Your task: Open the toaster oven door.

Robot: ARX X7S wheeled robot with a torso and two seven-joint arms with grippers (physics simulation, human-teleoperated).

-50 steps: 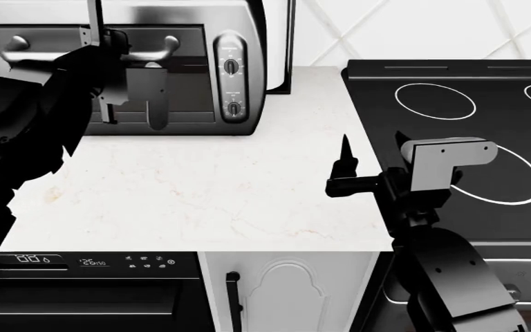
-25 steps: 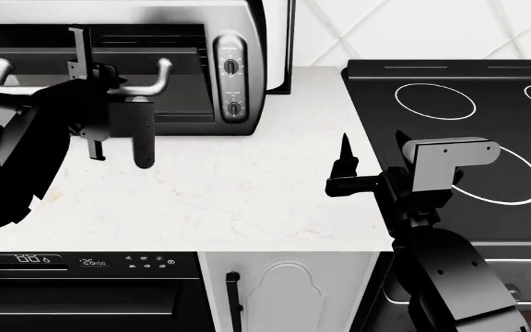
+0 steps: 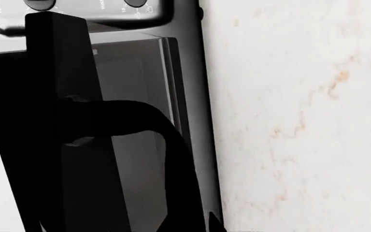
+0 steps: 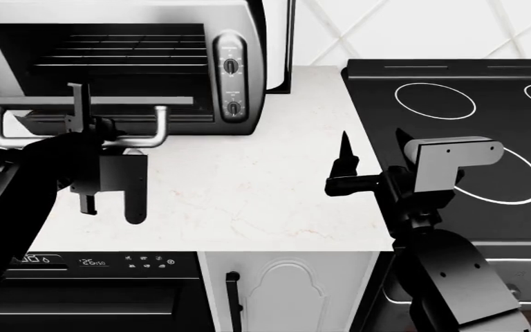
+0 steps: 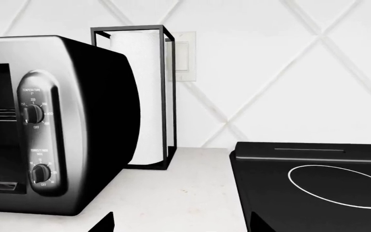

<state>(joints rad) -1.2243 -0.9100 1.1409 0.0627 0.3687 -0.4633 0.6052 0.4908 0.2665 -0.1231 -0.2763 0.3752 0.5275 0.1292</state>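
At the counter's left, the left gripper (image 4: 83,114) has one finger above the toaster oven door (image 4: 81,102) and hooks its bar handle (image 4: 77,140); how tightly it closes cannot be told. Well apart, the right gripper (image 4: 373,146) hovers spread and empty. One toaster oven (image 4: 127,59) stands open, two knobs (image 4: 232,66) on its panel, one wire rack (image 4: 122,52) inside.

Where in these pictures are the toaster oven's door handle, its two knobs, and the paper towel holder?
door handle (image 4: 72,144), head view, on the silver bar.
upper knob (image 4: 232,66), head view, on its dial.
lower knob (image 5: 41,173), right wrist view, on its dial.
paper towel holder (image 5: 138,96), right wrist view, on the white roll.
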